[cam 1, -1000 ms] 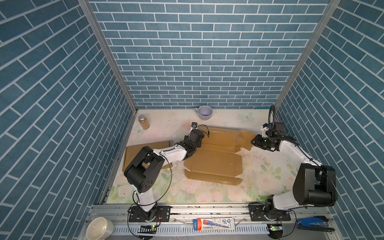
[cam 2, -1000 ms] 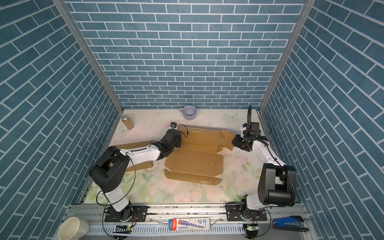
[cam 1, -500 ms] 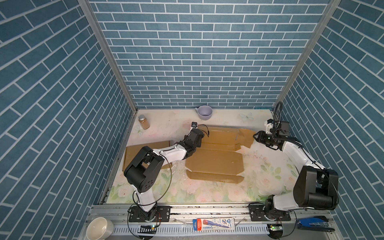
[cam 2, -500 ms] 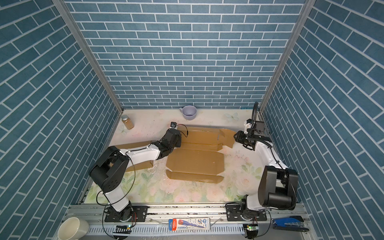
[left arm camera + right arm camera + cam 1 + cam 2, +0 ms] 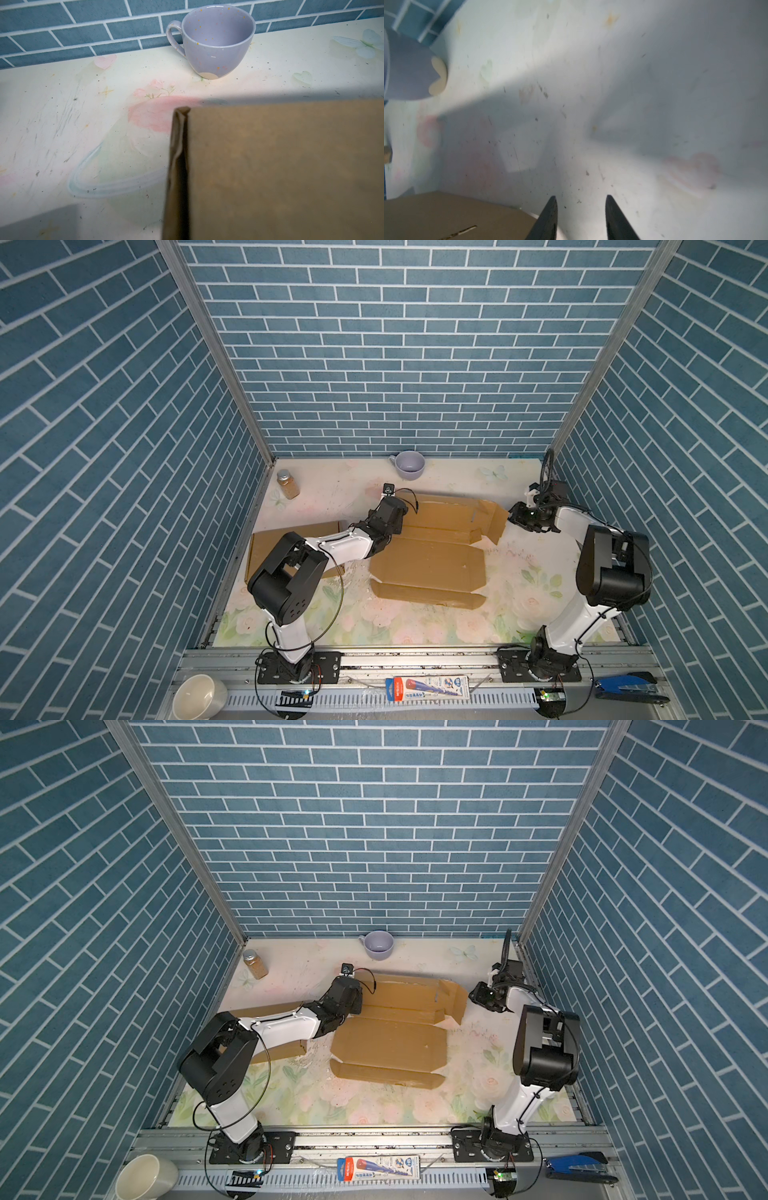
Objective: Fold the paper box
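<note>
My right gripper (image 5: 513, 518) has drawn back from the right end flap (image 5: 494, 522) of the brown corrugated cardboard box (image 5: 428, 564), and that flap still stands raised. In the right wrist view my right fingers (image 5: 550, 216) are parted with only tabletop between them. My left gripper (image 5: 395, 511) is closed at the box's far left corner; its fingers are hidden, so I cannot tell whether cardboard is pinched there. The box lies mostly flat in the middle of the floral tabletop (image 5: 415, 626), its front flap down.

I judge the raised flap the weak point: with nothing holding it, it may spring back flat. If I push it again from the right and my left hold is poor, the whole sheet could slide, or crease off its score line. Lifting the rear panel could also shove the box against the mug behind it.

The lavender speckled ceramic mug (image 5: 216, 41) by the back wall is empty. The small glass jar with a silver lid (image 5: 287, 484) holds tan granules. The cream cup (image 5: 199, 699) below the rail is upright; the part I can see inside it is empty.
</note>
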